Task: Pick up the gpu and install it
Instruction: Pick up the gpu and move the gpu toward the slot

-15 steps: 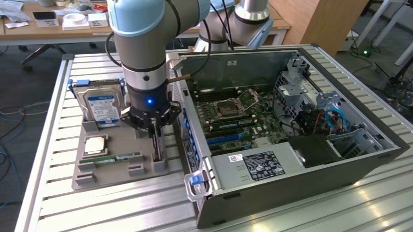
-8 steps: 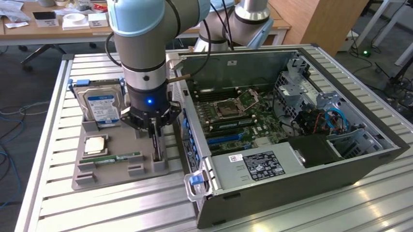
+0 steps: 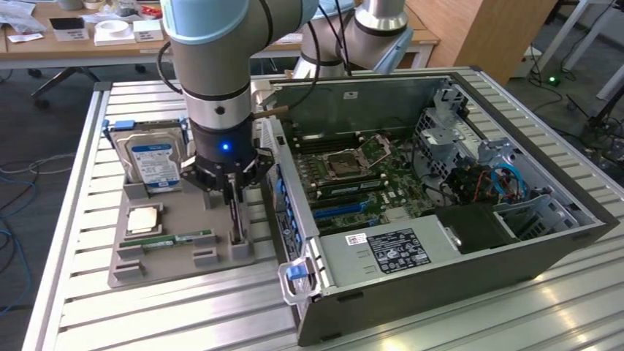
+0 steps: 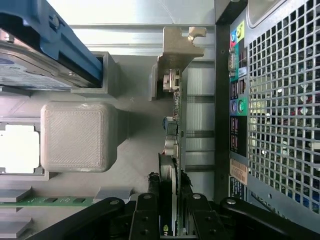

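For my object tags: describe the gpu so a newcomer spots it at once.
Beside the open computer case, on the exterior view's left, lies a grey parts tray. The gpu stands on edge along the tray's side nearest the case, held in the hand. Unlike the blue-labelled hard drive and green memory stick, it is a thin dark card with a silvery bracket.

On the grey holder tray [image 3: 125, 272] you have a hard drive [image 3: 154, 162] with a blue-white label, a CPU [image 3: 145, 218] just beside it, and a green memory stick [image 3: 180, 239] standing on its long edge beside the CPU.
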Motion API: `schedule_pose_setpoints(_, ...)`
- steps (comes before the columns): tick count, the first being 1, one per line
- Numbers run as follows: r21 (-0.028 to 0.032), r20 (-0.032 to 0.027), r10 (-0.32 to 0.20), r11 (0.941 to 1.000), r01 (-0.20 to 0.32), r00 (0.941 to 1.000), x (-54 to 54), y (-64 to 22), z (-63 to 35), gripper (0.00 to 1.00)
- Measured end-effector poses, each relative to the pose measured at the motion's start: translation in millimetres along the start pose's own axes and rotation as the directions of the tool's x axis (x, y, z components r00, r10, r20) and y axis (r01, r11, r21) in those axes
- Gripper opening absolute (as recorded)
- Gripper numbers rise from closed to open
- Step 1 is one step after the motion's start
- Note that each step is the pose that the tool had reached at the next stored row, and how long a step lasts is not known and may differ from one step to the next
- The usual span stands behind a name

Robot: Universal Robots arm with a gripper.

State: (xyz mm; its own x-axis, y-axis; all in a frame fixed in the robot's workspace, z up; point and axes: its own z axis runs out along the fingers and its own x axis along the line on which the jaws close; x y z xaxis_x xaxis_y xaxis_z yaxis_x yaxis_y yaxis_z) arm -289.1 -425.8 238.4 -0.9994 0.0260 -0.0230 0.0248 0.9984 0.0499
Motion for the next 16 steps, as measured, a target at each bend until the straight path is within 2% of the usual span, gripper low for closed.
schedule_pose_setpoints(8, 0.0000, 0.0001, 0.000, 1.0000, 0.000, 1.0000, -0.5, 1.0, -19.8, 0.26)
schedule_pose_setpoints(16, 0.0001, 0.0006, 0.000, 1.0000, 0.000, 1.0000, -1.1, 2.3, -46.7, 0.26)
